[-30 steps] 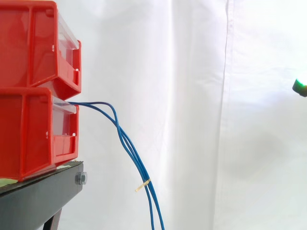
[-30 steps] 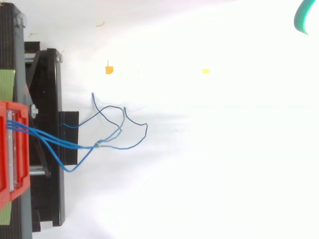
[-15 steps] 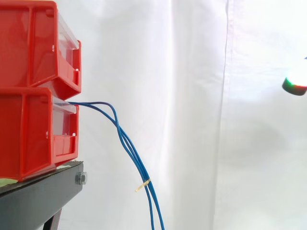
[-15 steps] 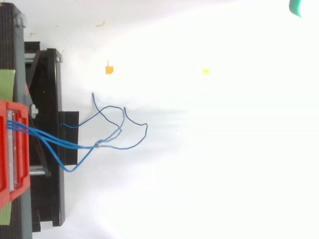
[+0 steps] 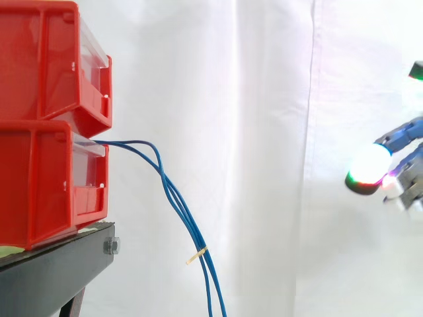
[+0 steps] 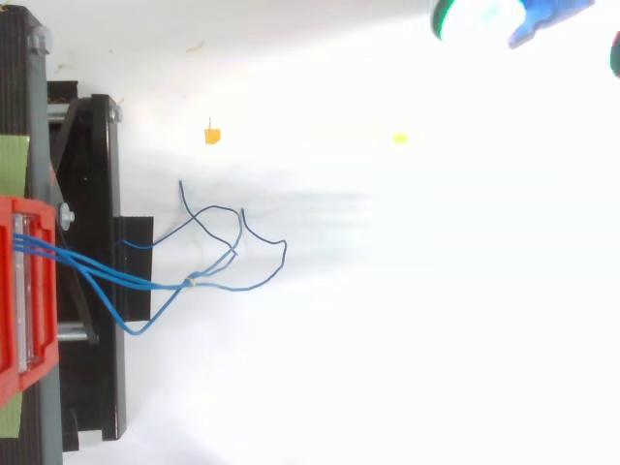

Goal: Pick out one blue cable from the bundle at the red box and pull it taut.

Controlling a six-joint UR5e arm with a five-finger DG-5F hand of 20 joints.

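Several thin blue cables [image 5: 173, 198] come out of the lower red bin [image 5: 39, 185] and hang down in a slack bundle, bound low down by a tan tie [image 5: 196, 255]. From above, the blue cables [image 6: 145, 283] run from the red bin [image 6: 12, 291] and end in loose curls on the white floor. My hand [image 5: 400, 135] enters at the right edge, far from the cables, with spread fingers and one brightly glowing pad [image 5: 367, 173]. It holds nothing. In the top view the hand [image 6: 542, 19] sits at the upper right.
A second red bin [image 5: 46, 59] is stacked on the lower one, both on a black stand [image 5: 53, 271]. On the white floor lie a small orange piece [image 6: 212, 135] and a yellow scrap [image 6: 400, 139]. A white curtain hangs behind.
My hand has come further in from the right and lower in the side view, and leftward along the top edge in the top view. The cables have not moved.
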